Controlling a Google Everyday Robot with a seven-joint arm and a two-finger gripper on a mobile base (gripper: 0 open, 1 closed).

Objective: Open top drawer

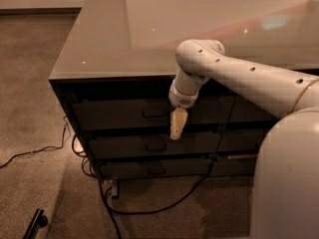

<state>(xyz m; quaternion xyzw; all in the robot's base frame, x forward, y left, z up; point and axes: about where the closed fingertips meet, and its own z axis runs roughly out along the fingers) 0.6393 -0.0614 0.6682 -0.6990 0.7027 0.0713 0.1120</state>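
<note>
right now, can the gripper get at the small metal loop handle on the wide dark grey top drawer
Probably yes. The gripper hangs pointing down just beside the small rectangular metal loop handle, in front of the wide dark grey top drawer, and nothing shows between them.

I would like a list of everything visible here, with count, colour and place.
top drawer: one, dark grey, highest front of left stack
lower drawers: two, dark grey, beneath it
right-hand drawer fronts: count unclear, dark, behind the arm
countertop: one, glossy grey, above the drawers
cables: several, black, on the floor
bare concrete: one, brown, floor
black object: one, bottom left corner
arm: one, white, reaching from the right
gripper: one, pale yellow, before the top drawer, right of its handle
</note>
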